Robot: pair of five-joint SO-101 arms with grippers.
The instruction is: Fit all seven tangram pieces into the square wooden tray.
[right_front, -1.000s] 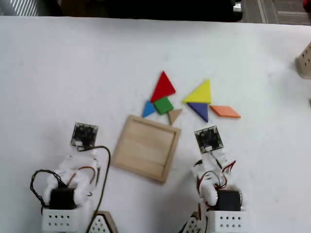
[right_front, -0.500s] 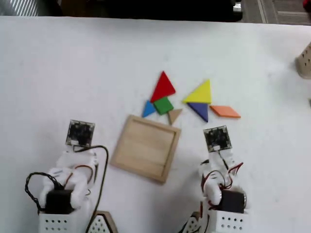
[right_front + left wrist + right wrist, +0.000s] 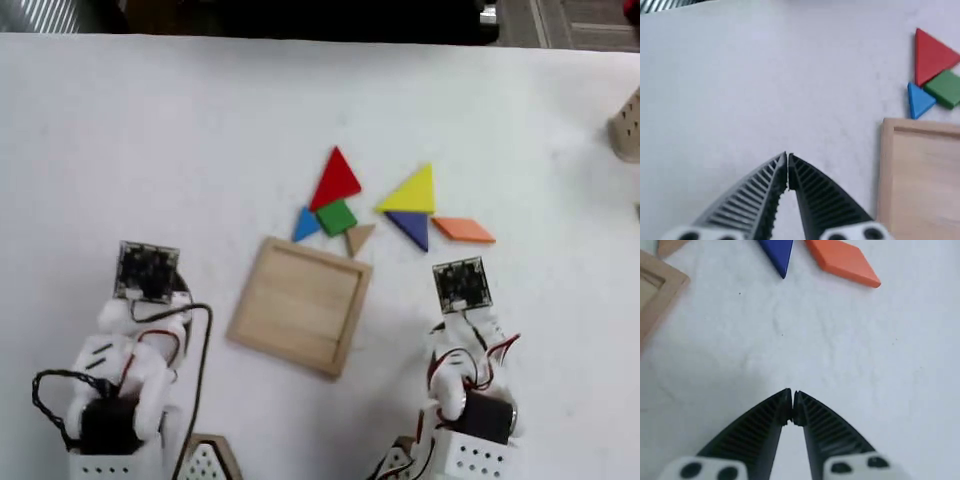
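Seven tangram pieces [image 3: 336, 217] lie on the counter [image 3: 150, 130] outside the empty wooden tray [image 3: 300, 305], tan triangle [image 3: 358, 237] seemingly touching its rim; all await placing. Both arms' jaws are closed, empty.

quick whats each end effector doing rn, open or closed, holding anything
Left end effector: closed, holding nothing.
Right end effector: closed, holding nothing.

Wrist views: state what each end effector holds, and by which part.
Nothing is held. The left end effector and the right end effector are both shut and empty, above the table.
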